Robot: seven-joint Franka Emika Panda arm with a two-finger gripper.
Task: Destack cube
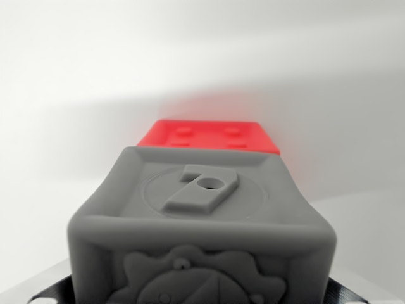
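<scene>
Grey cube (201, 228) was seen filling the wrist view, close to the camera, with a red cube (209, 136) just behind it; gripper fingers were barely shown, so grasp could not be told; slippage or tilting was judged possible if grip was off-centre.

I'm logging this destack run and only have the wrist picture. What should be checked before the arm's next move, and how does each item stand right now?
1. Grey cube fills the wrist view's centre: ok.
2. Jaws closed on the grey cube: cannot tell, the fingers are hidden.
3. Red cube in sight beyond the grey cube: ok, only its studded top shows.
4. Grey cube lifted free of the red cube: cannot tell.
5. Free surface for setting down: cannot tell, mostly hidden and blurred.
</scene>
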